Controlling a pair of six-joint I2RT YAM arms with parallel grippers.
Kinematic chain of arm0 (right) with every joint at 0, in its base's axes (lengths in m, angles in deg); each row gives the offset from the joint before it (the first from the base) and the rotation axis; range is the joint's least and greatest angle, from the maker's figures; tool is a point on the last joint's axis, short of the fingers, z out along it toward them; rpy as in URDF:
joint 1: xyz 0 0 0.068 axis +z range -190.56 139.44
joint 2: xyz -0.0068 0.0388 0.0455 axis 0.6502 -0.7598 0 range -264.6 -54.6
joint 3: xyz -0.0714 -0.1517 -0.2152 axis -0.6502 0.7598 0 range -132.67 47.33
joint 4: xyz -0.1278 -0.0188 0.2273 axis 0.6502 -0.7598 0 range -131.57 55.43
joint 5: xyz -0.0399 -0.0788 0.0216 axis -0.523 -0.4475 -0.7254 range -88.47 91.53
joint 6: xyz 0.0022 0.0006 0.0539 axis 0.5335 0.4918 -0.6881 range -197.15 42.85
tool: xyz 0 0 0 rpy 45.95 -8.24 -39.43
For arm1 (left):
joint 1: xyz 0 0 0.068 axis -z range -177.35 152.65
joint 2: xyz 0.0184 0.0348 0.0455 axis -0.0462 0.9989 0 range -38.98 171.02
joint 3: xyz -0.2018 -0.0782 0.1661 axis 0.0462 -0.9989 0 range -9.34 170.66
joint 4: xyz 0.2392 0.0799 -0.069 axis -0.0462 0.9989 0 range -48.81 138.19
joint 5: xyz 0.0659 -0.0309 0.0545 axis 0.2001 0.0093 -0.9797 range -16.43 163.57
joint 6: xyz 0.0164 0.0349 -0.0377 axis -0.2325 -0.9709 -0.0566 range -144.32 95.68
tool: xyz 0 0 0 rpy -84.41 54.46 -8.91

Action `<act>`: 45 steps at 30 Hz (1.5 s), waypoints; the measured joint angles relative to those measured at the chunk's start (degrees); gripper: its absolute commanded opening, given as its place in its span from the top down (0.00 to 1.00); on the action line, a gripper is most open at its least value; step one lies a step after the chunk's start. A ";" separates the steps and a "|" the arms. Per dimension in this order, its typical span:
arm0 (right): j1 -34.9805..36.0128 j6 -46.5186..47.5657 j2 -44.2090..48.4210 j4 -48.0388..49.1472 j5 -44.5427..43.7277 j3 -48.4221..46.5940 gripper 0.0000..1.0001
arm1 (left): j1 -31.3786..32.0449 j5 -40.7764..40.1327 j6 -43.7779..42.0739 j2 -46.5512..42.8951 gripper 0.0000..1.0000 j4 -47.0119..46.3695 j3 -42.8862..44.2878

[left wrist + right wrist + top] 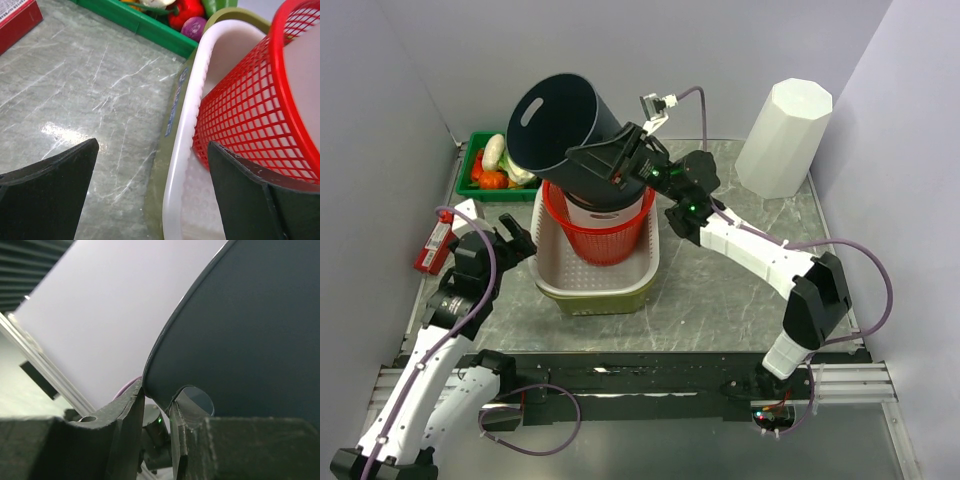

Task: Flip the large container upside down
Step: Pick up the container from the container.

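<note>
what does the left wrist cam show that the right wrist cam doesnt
Only left wrist: the open left gripper over the table, beside the red basket standing in the white tub, with the green crate behind. Only right wrist: the right gripper pinching the rim of the dark large container, pale wall behind. Shared: no object; each shows just its own gripper.

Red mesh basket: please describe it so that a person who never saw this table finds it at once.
On the grey marble table, left of centre, stands a white tub. The red mesh basket sits inside it, below the tilted dark container. Only it has open red lattice walls; its neighbours are solid.
</note>
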State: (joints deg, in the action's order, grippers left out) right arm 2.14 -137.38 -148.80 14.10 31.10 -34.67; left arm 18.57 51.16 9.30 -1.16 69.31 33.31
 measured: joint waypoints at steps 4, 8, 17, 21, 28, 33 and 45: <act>0.00 3.74 2.58 -3.91 0.31 0.00 0.76 | 0.02 0.02 0.00 0.55 0.04 0.02 -0.02; 0.00 6.62 5.35 -5.99 0.50 -0.52 0.78 | 0.02 0.00 0.00 0.13 0.04 0.00 0.00; 0.00 12.37 8.11 -11.13 0.79 -1.79 0.81 | 0.02 0.00 0.00 -0.11 0.04 0.00 0.00; 0.00 16.74 10.84 -16.44 -0.63 -0.83 0.81 | 0.00 0.02 0.00 -0.11 0.04 -0.02 0.00; 0.00 24.26 18.56 -23.61 -4.22 1.09 0.81 | 0.00 0.04 0.00 -0.09 0.04 -0.09 0.00; 0.00 28.24 23.41 -26.53 -7.30 4.17 0.81 | 0.00 0.07 -0.02 -0.02 0.04 -0.44 0.00; -2.14 34.12 29.53 -41.90 -14.01 9.73 0.83 | 0.00 0.15 -0.02 0.42 0.04 -0.46 0.00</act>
State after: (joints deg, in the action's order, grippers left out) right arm 0.00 -103.26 -119.27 -27.80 17.08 -24.94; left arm 18.57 51.31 9.28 -0.74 68.85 33.31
